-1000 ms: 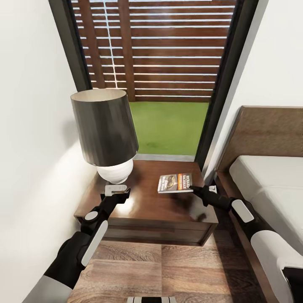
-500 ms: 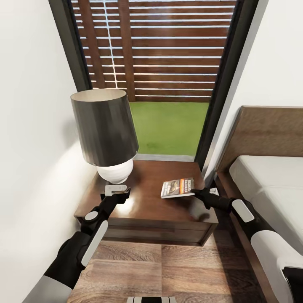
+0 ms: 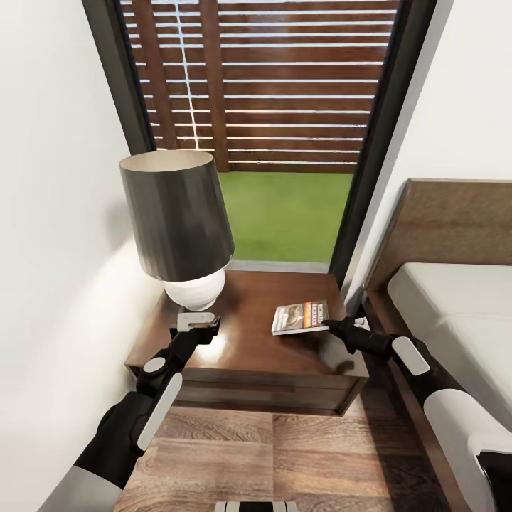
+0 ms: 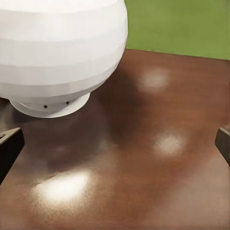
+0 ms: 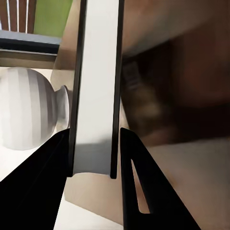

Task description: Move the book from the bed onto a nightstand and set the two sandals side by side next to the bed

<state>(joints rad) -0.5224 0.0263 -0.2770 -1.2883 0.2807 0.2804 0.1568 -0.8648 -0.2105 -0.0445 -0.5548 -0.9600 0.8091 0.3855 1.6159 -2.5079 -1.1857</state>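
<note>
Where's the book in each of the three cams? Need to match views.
Head view: the book is right of centre over the nightstand, its right end at the right gripper.
Left wrist view: not in it.
Right wrist view: the book runs edge-on up the middle, between the dark jaws.
Shared landmark: the white lamp base.

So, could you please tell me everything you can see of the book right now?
The book is a thick hardback with a dark cover, an orange band and white lettering. It sits over the nightstand, near its bed-side edge. The right tool is clamped on its end; in the right wrist view the pale page edge stands between the black fingers.
</note>
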